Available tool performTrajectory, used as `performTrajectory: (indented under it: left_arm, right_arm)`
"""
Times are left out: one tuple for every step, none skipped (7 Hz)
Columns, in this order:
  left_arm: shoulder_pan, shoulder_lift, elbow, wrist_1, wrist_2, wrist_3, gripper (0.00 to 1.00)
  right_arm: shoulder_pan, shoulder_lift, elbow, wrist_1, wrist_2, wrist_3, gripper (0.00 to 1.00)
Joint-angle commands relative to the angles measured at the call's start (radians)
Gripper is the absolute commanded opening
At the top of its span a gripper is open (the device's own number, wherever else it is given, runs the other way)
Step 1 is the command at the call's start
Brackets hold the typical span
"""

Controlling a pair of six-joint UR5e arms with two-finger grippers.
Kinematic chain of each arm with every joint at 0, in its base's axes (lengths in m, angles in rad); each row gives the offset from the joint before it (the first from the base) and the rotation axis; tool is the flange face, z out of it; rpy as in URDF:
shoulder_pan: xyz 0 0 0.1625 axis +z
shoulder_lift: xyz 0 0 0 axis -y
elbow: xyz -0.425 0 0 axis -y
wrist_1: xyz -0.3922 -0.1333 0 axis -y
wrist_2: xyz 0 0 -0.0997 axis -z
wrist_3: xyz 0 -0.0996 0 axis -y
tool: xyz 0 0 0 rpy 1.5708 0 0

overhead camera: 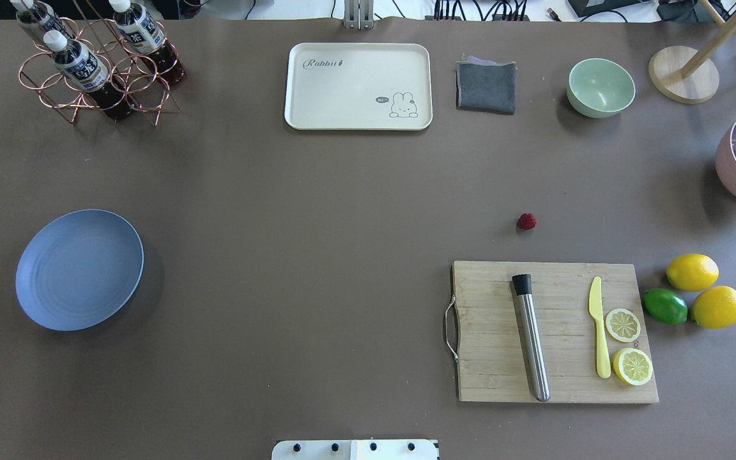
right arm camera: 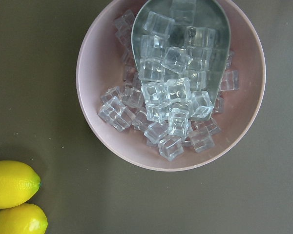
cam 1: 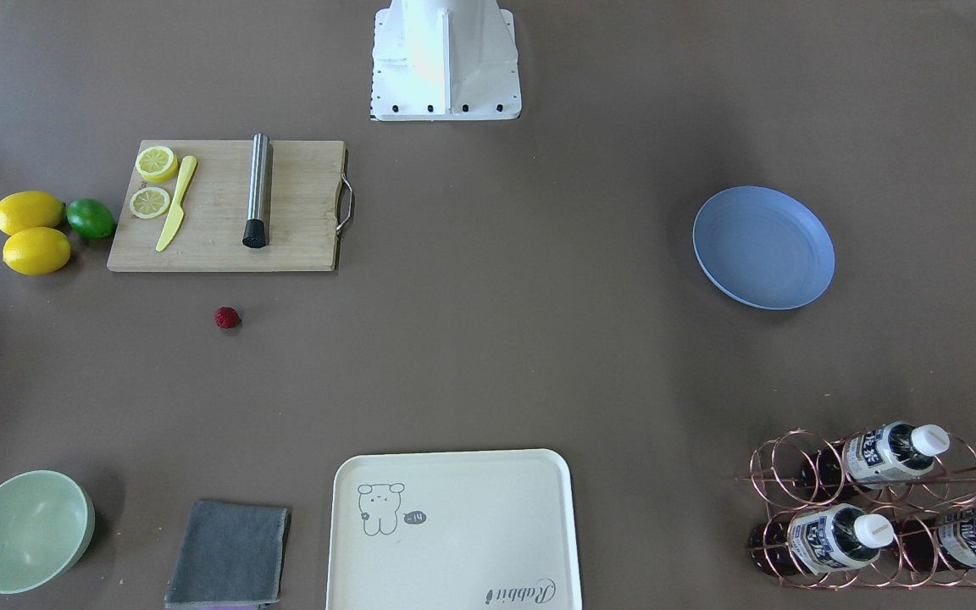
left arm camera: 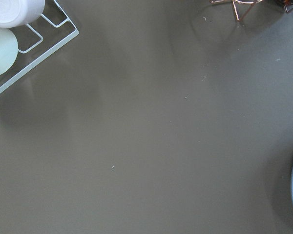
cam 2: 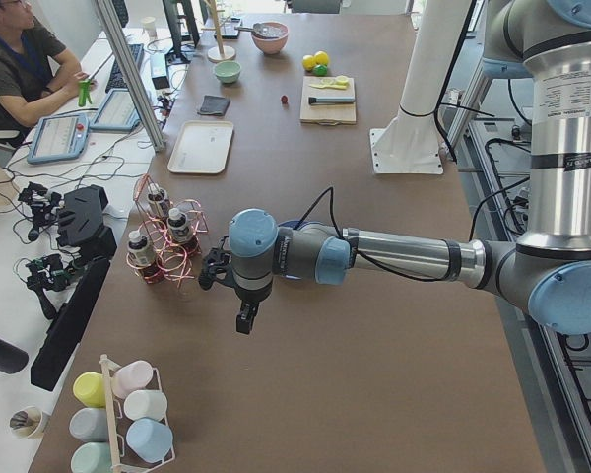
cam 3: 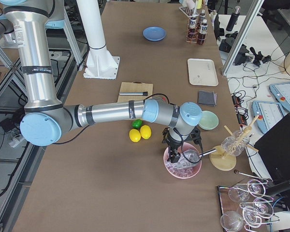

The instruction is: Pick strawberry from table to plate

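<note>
Well, overhead, the tiny dark-red bumpy strawberry (overhead camera: 526, 221), twelve o'clock of the wooden cutting board (overhead camera: 489, 338), seems soft, light: I'd pinch its sides gently. Whether the left gripper (cam 2: 244, 319) or right gripper (cam 3: 173, 154) stands apart, I cannot tell.

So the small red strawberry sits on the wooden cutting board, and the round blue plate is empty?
No: the small red strawberry lies on the brown table beside the wooden cutting board, as the overhead view shows. The round blue plate is empty.
</note>
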Motion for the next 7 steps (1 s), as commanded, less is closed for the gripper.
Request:
performTrajectory:
  left_arm:
    - [0.074,0.010,0.000,-0.090,0.000,-0.157,0.97]
    - [0.155,0.010,0.005,-0.168,0.006,-0.281,0.97]
    - [0.223,0.012,0.011,-0.257,0.008,-0.404,0.97]
    - [0.283,0.012,0.032,-0.341,0.011,-0.505,0.97]
    - [0.361,0.012,0.054,-0.453,0.017,-0.646,0.97]
    - [0.457,0.050,0.054,-0.580,0.090,-0.778,0.96]
    - [0.530,0.076,0.069,-0.683,0.129,-0.841,0.93]
  right_arm:
    - [0.002,-0.005,0.013,-0.001,0.000,0.001,1.00]
    - [0.002,-0.012,0.028,-0.001,0.000,0.001,1.00]
    - [0.002,-0.016,0.039,-0.001,0.001,0.000,1.00]
    - [0.002,-0.019,0.037,-0.001,0.003,0.000,1.00]
    - [0.000,-0.020,0.037,-0.001,0.004,0.001,1.00]
    - [0.000,-0.019,0.037,-0.001,0.015,0.001,1.00]
    - [0.000,-0.017,0.037,-0.001,0.015,0.001,1.00]
